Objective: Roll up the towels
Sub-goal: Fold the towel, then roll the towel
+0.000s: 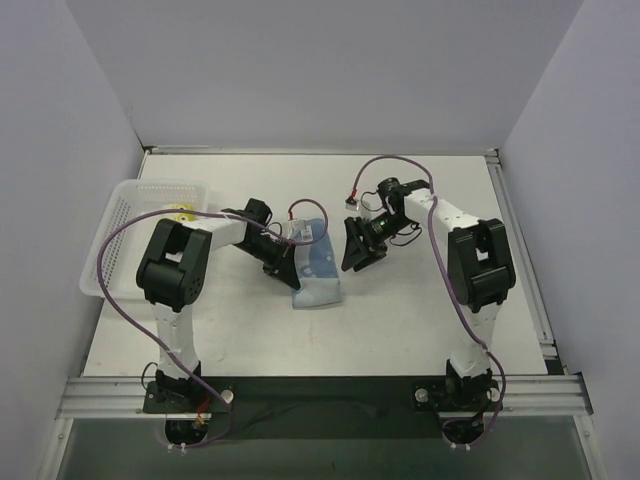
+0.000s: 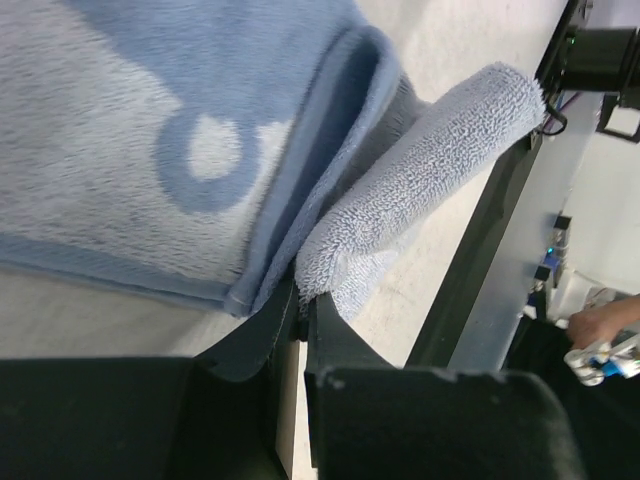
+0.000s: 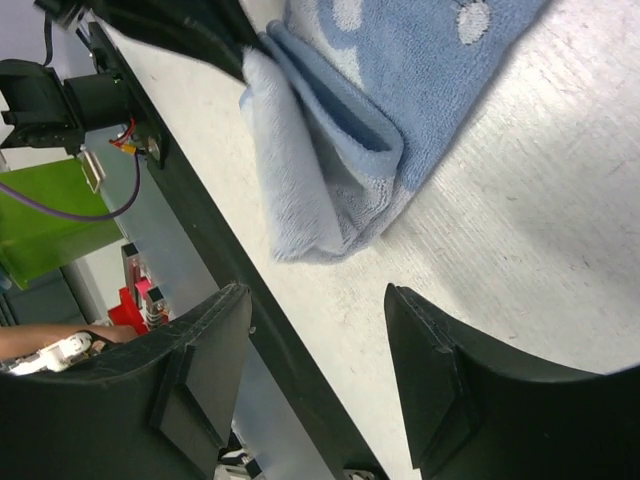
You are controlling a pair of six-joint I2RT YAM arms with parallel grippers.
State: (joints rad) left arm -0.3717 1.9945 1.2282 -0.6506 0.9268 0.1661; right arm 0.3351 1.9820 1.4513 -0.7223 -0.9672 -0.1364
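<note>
Left wrist view: left gripper point(image 2: 303, 322) pinches only a bit of towel point(image 2: 400, 190), right gripper point(image 3: 315, 298) is spread wide, so the fold might slip out.

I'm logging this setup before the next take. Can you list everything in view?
Blue towel: one, light blue with paler prints, middle of the table, partly folded.
Cream towel: one, cream with yellow, inside the basket, mostly hidden.
Basket: one, white mesh, left side of the table.
Table: one, white, under everything.
Cables: two, purple, one looping along each arm.
Left arm: one, black and white, reaching to the blue towel.
Right arm: one, black and white, just right of the blue towel.
Left fingers: black, shut on the blue towel's folded edge.
Right fingers: black, open, holding nothing.
</note>
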